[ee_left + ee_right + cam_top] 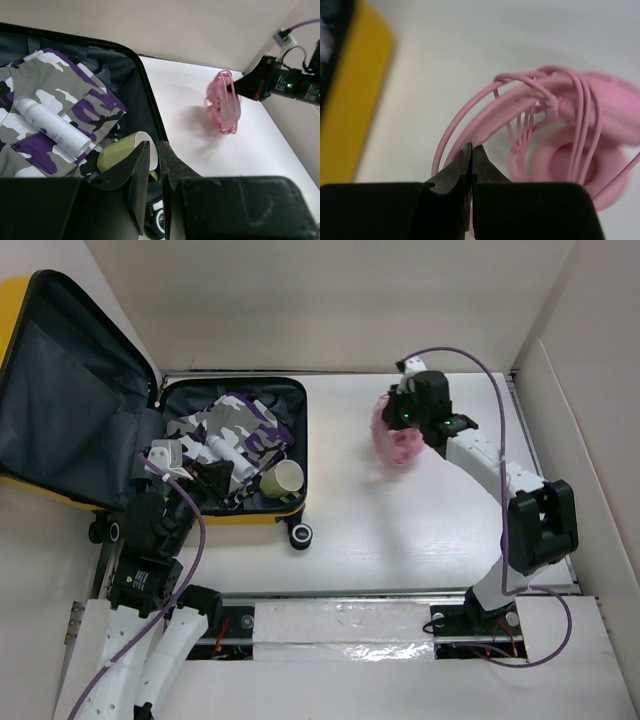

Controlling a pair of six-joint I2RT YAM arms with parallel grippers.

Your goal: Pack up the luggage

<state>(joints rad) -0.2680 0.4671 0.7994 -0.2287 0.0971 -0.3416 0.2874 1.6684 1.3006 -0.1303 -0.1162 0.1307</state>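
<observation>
Right gripper (471, 150) fingers clamped tight on the pink wire-caged item (572, 165), three o'clock of the luggage (60, 390). Left gripper (155, 150): fingers a sliver apart at its rim; grip unclear.

Built of white tubular links (478, 455) and black boxy joints (541, 525) above a silver mounting rail (330, 618). Strung with thin purple cables (447, 348); tipped with black wedge fingers (450, 172).

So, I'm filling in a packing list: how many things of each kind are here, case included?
case: 1
camo garment: 1
white bottle: 1
cup: 1
pink wire thing: 1
Total: 5
</observation>
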